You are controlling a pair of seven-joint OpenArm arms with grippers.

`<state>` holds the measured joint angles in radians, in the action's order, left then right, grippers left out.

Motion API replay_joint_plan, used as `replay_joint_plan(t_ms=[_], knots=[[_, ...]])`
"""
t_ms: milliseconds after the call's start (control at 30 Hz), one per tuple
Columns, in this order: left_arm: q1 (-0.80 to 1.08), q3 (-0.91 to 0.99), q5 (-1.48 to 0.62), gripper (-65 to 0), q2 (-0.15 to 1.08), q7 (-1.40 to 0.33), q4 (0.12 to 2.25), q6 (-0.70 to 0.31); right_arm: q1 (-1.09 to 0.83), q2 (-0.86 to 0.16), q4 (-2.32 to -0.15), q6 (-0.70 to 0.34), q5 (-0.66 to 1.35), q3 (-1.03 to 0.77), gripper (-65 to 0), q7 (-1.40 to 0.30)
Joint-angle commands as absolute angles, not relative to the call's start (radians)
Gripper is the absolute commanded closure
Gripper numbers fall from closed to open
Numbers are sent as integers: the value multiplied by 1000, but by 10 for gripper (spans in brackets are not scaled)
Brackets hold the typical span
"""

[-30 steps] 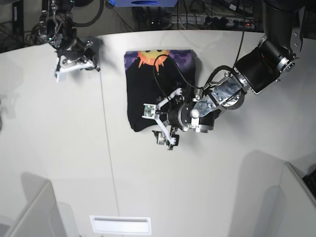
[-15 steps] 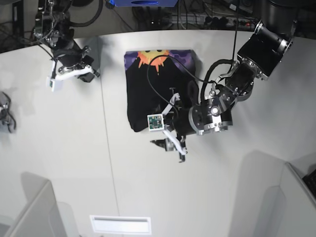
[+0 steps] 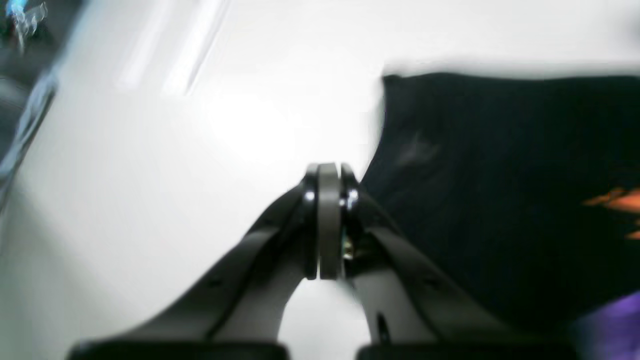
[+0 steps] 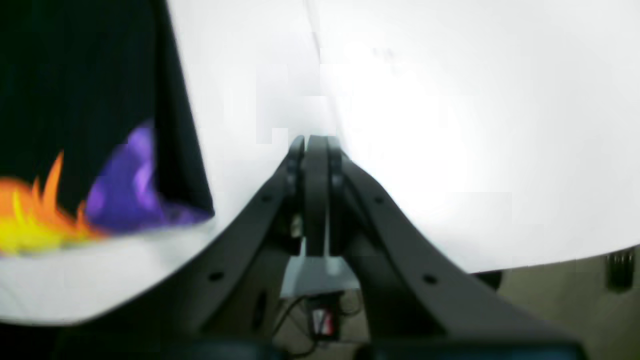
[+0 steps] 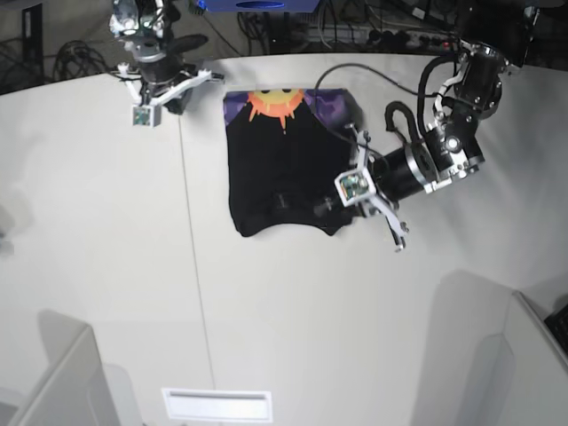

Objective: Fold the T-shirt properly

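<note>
On white table (image 5: 106, 266), folded blk T-shirt (image 5: 282, 169).

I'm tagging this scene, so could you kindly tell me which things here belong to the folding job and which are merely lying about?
Job:
T-shirt, folded
left claw, shut
right claw, shut

Lying about:
white table
cables behind it

A white curved bench (image 5: 106, 266) fills the room's centre, a thin seam running down it. Behind its far edge lie dark floor and tangled cables (image 5: 373, 35). Grey partitions (image 5: 53, 382) flank its near corners.
</note>
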<state>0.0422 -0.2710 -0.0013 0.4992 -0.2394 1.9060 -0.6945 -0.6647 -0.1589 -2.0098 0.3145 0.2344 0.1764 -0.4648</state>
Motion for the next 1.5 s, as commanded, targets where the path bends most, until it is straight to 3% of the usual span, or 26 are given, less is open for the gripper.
replay_joint_plan(t_ms=[0, 167, 633, 767, 1000, 1167, 1467], knots=[[70, -266, -10, 0, 532, -154, 1908, -698, -691, -162, -2029, 314, 180, 193, 0, -412], [189, -237, -10, 0, 591, 51, 1902, -698, -777, -160, -2029, 314, 54, 226, 0, -305], [460, -5, -5, 0, 599, 64, 1899, -698, -901, -166, -2028, 314, 51, 222, 0, -255], [512, -15, 117, 0, 599, 82, 1831, -698, -952, -166, -2026, 314, 51, 182, 0, -255], [613, 64, 168, 0, 599, 503, 1606, -698, -1032, -170, -2025, 314, 51, 91, 0, -255], [743, 93, 168, 0, 601, 516, 1598, -698, -1116, -203, -2025, 314, 51, 104, 0, -272], [881, 79, 168, 0, 615, 521, 1481, -698, -1159, -211, -2020, 314, 54, 180, 0, -460]])
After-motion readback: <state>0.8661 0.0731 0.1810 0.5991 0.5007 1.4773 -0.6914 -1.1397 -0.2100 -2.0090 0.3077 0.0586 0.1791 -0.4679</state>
